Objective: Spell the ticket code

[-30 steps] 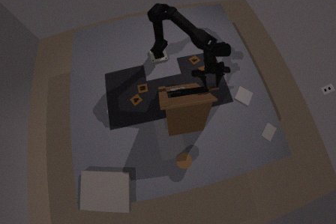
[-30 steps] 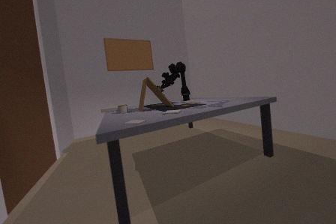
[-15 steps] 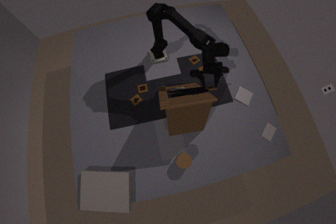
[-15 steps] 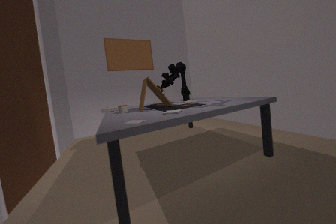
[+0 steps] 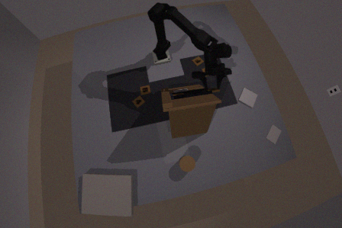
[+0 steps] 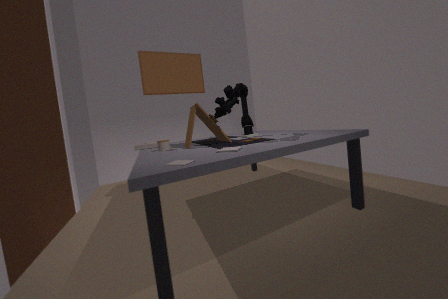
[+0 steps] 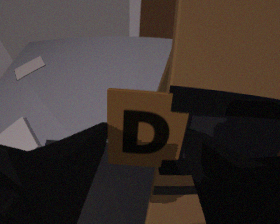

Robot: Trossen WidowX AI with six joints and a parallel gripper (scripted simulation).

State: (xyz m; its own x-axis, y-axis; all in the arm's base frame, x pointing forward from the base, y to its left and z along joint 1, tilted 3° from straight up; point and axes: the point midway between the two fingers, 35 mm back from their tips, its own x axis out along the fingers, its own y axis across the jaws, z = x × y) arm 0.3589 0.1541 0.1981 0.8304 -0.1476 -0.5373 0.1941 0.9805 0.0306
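My gripper (image 5: pixel 212 82) (image 6: pixel 216 115) (image 7: pixel 146 131) is shut on a square wooden tile marked D (image 7: pixel 139 125), upright in the wrist view. The tile is at the right end of the letter rail in the top view; its right edge overlaps the end of the dark rail (image 7: pixel 221 102) in the wrist view. Whether it is inside the channel I cannot tell. The wooden board (image 5: pixel 191 120) (image 6: pixel 215 126) (image 7: pixel 231 45) leans as a tent-like stand. Loose tiles (image 5: pixel 145 90) (image 5: pixel 138 101) (image 5: pixel 198 61) lie flat, and another is partly behind the gripper. The ticket's code and the rail's contents are unreadable.
A dark mat (image 5: pixel 124 118) lies under the board. A round tub (image 5: pixel 187 163) (image 6: pixel 163 146) stands behind the board. A large pale box (image 5: pixel 107 194) is at a far corner. Two pale flat pieces (image 5: pixel 248 97) (image 5: pixel 273 134) (image 7: pixel 29 68) lie beyond the gripper's side.
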